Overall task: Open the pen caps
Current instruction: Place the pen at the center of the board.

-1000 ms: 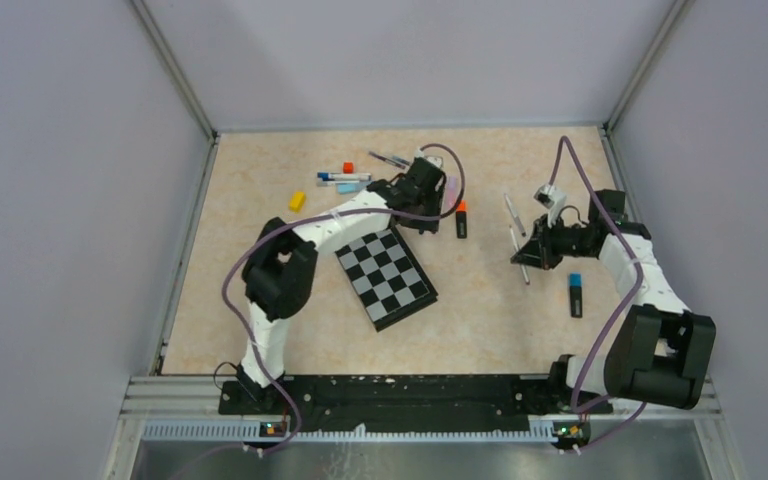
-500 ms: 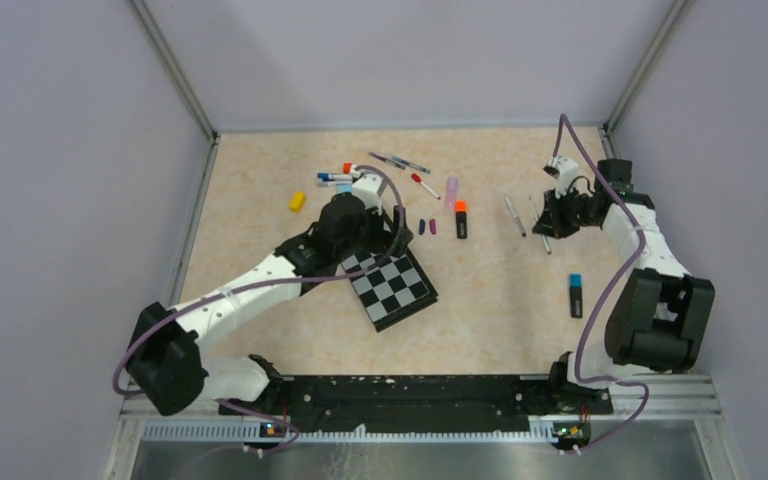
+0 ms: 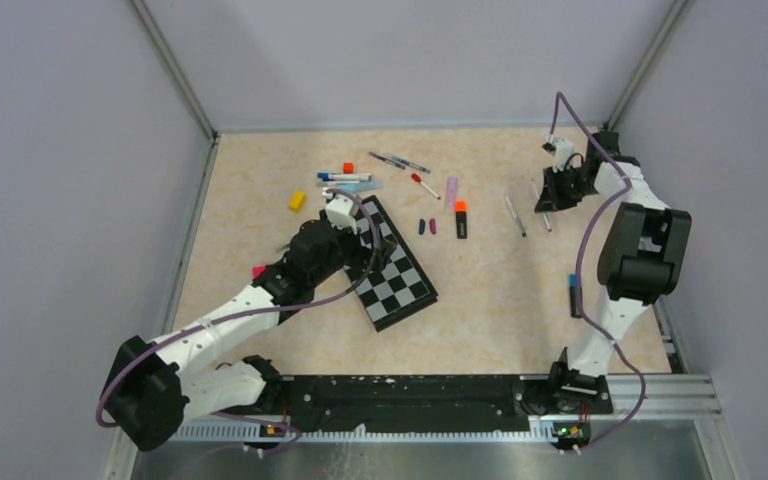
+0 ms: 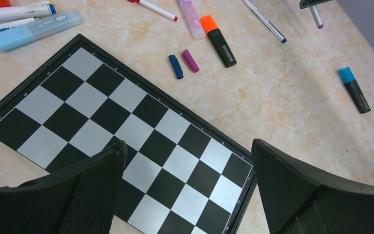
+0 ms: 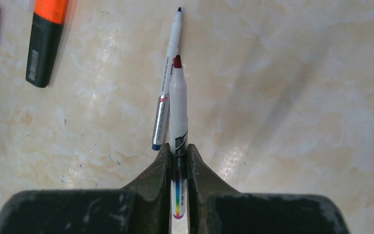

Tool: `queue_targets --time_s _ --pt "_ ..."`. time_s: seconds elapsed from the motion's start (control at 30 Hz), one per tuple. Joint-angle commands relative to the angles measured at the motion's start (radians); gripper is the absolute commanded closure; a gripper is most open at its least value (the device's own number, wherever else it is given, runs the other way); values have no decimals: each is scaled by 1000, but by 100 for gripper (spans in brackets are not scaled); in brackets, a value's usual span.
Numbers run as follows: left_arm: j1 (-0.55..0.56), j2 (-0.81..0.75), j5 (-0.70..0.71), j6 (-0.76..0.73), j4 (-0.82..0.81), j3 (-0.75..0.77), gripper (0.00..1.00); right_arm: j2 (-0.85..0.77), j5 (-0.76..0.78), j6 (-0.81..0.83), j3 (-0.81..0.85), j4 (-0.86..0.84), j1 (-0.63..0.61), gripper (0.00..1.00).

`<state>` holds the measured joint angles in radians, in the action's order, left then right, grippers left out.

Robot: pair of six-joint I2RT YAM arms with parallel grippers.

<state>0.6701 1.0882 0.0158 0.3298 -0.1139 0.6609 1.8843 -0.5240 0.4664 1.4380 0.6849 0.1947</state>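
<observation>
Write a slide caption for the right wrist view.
Right claw grips an uncapped white red-tipped marker alongside a thin white-and-silver pen lying on the table.

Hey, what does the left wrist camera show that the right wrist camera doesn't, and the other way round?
Only the left wrist view shows the chessboard, a loose blue cap, a blue-capped highlighter and the left gripper, open over the board. Only the right wrist view shows the whole grip: the right gripper shut on a white pen with a bare dark-red tip. Both show the orange-capped highlighter, the loose magenta cap and a thin silver pen.
</observation>
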Motion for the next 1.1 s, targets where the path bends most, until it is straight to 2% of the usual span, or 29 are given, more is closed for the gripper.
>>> queue_targets --time_s 0.0,0.2,0.43,0.6,0.7,0.87,1.07 --pt "-6 -25 -8 -31 -107 -23 1 81 4 -44 103 51 5 94" --pt "-12 -22 4 -48 -130 -37 1 167 14 -62 161 78 -5 93" --pt "-16 16 -11 -37 -138 -39 1 229 10 -86 209 93 -17 86" --pt "-17 2 -10 -35 -132 -39 1 235 5 -86 216 102 -17 77" --pt "-18 -10 -11 -34 -120 -39 1 222 -7 -89 210 105 -17 73" --pt "-17 -47 -11 -24 -106 -43 1 175 -10 -92 188 110 -16 71" --pt "-18 -90 -56 -9 -99 -52 1 11 -3 -85 57 65 -16 71"
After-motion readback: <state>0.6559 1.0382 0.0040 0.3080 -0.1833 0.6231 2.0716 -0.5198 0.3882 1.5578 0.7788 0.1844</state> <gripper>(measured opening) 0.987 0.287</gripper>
